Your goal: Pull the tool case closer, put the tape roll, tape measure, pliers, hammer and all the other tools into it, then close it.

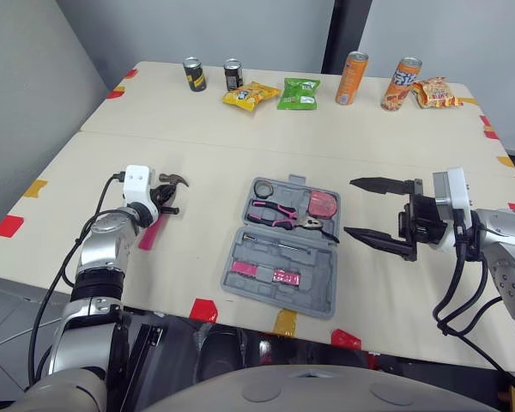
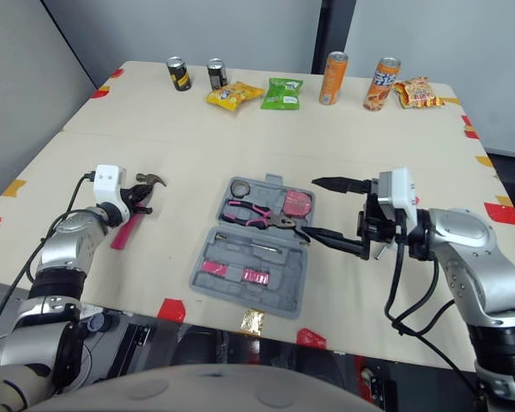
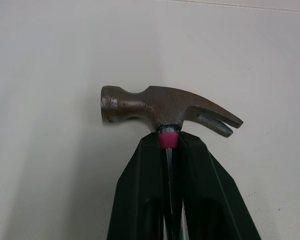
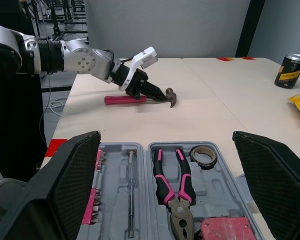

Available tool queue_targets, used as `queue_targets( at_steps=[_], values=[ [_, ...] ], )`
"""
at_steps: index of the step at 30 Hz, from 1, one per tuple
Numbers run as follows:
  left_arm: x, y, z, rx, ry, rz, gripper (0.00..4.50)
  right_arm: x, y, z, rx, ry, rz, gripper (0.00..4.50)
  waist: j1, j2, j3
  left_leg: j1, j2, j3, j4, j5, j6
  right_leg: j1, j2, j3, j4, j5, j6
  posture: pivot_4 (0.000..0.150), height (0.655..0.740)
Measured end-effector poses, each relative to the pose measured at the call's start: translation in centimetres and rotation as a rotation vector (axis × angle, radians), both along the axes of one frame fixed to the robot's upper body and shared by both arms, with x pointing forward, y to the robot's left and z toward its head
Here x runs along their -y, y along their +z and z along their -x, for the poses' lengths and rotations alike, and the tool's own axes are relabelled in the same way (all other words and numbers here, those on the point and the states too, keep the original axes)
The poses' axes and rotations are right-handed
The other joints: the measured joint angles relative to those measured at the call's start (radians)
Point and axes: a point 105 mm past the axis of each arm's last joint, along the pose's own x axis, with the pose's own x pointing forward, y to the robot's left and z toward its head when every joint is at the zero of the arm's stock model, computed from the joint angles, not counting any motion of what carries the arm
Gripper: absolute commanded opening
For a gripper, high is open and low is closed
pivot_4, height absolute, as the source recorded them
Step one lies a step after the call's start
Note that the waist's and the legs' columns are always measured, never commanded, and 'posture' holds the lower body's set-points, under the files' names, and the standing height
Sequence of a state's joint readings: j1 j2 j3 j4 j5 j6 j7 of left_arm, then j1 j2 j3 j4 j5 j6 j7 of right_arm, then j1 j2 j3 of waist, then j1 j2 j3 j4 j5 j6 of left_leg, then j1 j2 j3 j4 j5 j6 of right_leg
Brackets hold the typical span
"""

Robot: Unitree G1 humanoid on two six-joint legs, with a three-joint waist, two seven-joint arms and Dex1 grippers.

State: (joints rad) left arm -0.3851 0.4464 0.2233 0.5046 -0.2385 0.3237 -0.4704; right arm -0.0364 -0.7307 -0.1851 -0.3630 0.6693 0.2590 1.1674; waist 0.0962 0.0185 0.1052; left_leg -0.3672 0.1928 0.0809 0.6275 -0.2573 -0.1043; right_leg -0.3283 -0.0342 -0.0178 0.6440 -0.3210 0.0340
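Beige table point(image 1: 197, 146) holds the open grey plastic tool case point(image 1: 313, 283). Left of it, your left gripper point(image 1: 167, 199) pinches the pink-handled hammer point(image 1: 177, 180). Your right gripper point(image 1: 350, 206) is spread wide.

Expect bright, even overhead lighting on the pale worktop point(image 1: 197, 154). Shadows are soft and short. In the left wrist view you see a diffuse one on the worktop beside the hammer point(image 3: 165, 107) head. Head views are sharp through to the drink cans point(image 1: 353, 77) at the far edge. In the right wrist view, the walls behind the worktop are evenly lit, and the tool case point(image 4: 190, 200) is well lit.
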Motion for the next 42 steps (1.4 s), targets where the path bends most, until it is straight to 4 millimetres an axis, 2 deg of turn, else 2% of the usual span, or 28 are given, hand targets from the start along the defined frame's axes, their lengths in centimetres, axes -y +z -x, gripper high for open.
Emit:
queue_targets(
  at_steps=[4, 9, 13, 16, 21, 25, 29, 32, 35, 40, 42],
  values=[
    [-0.3, 0.3, 0.8, 0.013, -0.029, -0.02, 0.01, 0.0, 0.0, 0.0, 0.0, 0.004, 0.001, 4.5, -0.005, 0.0, 0.001, -0.001, 0.0, 0.0, -0.001, 0.0, -0.001, 0.0, 0.0, 0.0, -0.003, 0.0, 0.0, 0.15, 0.74],
    [-0.8, 0.9, 2.6, 0.001, -0.16, -0.059, 0.01, -0.1, 0.0, 0.4, 0.006, 0.037, 0.01, 4.5, -0.004, -0.002, 0.009, -0.002, 0.0, 0.0, -0.003, 0.0, -0.001, -0.002, 0.001, -0.001, -0.006, 0.001, 0.001, 0.15, 0.74],
    [-1.0, 2.8, 3.5, 0.003, -0.321, -0.114, 0.01, 0.2, 0.0, 0.8, 0.026, 0.087, 0.061, 4.5, 0.003, -0.003, 0.018, -0.003, 0.0, -0.001, -0.002, 0.0, -0.001, -0.002, 0.001, -0.002, -0.006, 0.001, 0.002, 0.15, 0.74],
    [-0.1, 4.7, 4.1, 0.012, -0.482, -0.17, 0.01, 0.8, -0.3, 0.9, 0.016, 0.1, 0.077, 4.5, 0.005, -0.003, 0.021, -0.003, 0.0, -0.001, -0.002, 0.0, -0.001, -0.002, 0.0, -0.001, -0.006, 0.001, 0.002, 0.15, 0.74],
    [4.7, 7.7, 4.6, 0.079, -0.786, -0.192, 0.01, 1.6, -0.3, 1.4, 0.006, 0.102, 0.105, 4.5, 0.005, -0.003, 0.022, -0.002, 0.0, -0.001, -0.002, 0.0, -0.001, -0.002, 0.001, -0.001, -0.005, 0.001, 0.002, 0.15, 0.74],
    [8.8, 9.3, 5.5, 0.097, -1.022, -0.235, 0.01, 2.4, -0.8, 2.0, -0.026, 0.089, 0.116, 4.5, 0.003, -0.003, 0.022, -0.002, 0.0, 0.0, -0.001, 0.0, -0.001, -0.002, 0.001, 0.0, -0.004, 0.001, 0.002, 0.15, 0.74],
    [12.6, 10.0, 6.1, 0.075, -1.195, -0.259, 0.01, 2.7, -0.9, 2.3, -0.035, 0.064, 0.116, 4.5, 0.001, -0.002, 0.022, -0.002, 0.0, 0.001, -0.001, 0.0, -0.001, -0.002, 0.001, 0.002, -0.001, 0.001, 0.002, 0.15, 0.74],
    [16.2, 10.0, 6.6, 0.032, -1.32, -0.262, 0.01, 2.5, -0.9, 2.7, -0.031, 0.054, 0.115, 4.5, 0.003, -0.002, 0.023, -0.001, 0.0, 0.002, 0.001, 0.001, 0.0, -0.002, 0.001, 0.002, 0.002, 0.001, 0.002, 0.15, 0.74],
    [19.1, 9.2, 7.5, -0.027, -1.428, -0.311, 0.01, 2.5, -0.9, 3.2, -0.029, 0.034, 0.115, 4.5, 0.006, -0.002, 0.023, -0.001, 0.0, 0.003, 0.001, 0.001, 0.0, -0.002, 0.001, 0.004, 0.002, 0.001, 0.002, 0.15, 0.74],
    [21.3, 7.2, 8.7, -0.126, -1.501, -0.327, 0.01, 3.0, -1.4, 3.6, -0.052, -0.009, 0.115, 4.5, 0.002, -0.002, 0.023, -0.001, 0.0, 0.007, 0.001, 0.001, 0.0, -0.003, 0.002, 0.008, 0.002, 0.001, 0.002, 0.15, 0.74],
    [23.0, 6.6, 9.4, -0.15, -1.546, -0.355, 0.01, 2.9, -1.2, 3.8, -0.044, -0.015, 0.119, 4.5, 0.01, -0.002, 0.023, -0.001, 0.0, 0.006, 0.002, 0.001, 0.0, -0.003, 0.001, 0.008, 0.003, 0.001, 0.003, 0.15, 0.74]
  ],
)
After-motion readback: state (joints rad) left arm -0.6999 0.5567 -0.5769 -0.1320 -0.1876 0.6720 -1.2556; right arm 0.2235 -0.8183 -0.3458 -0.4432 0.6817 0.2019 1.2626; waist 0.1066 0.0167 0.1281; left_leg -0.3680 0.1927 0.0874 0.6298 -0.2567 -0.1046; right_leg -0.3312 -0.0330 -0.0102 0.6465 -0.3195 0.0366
